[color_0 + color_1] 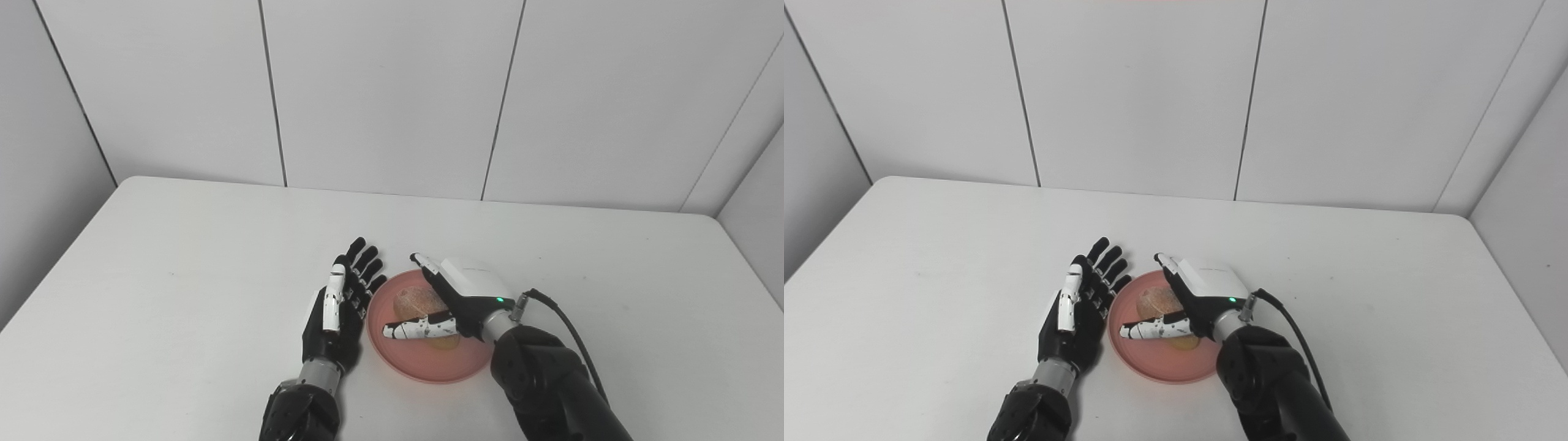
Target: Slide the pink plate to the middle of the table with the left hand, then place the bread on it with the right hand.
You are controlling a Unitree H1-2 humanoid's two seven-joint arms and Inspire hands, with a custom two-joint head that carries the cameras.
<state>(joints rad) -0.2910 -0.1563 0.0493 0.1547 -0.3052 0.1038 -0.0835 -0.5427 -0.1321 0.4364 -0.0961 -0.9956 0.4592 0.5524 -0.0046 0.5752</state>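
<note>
Nearest the camera, both dark forearms enter from the bottom edge, the right one carrying a black cable (566, 324) at the wrist. Just beyond them, on the white surface (184, 294), sits the pink plate (422, 361), roughly central across the width and in the near half. The left robot hand (340, 306) stands immediately left of the plate, palm turned toward it, fingers spread and extended, holding nothing; whether its fingertips touch the rim cannot be determined. The right robot hand (453, 297) is positioned over the plate's right portion, with a green indicator lit on its white back housing. Its thumb (419, 329) lies across the near side of the bread (413, 301) and its fingers reach along the far side. The robot hand is partly open around the loaf; whether it grips or merely brackets the loaf cannot be told. The bread, a rounded brown piece, rests on the plate's interior. Beyond the plate the surface runs back to a white panelled wall (392, 92).
</note>
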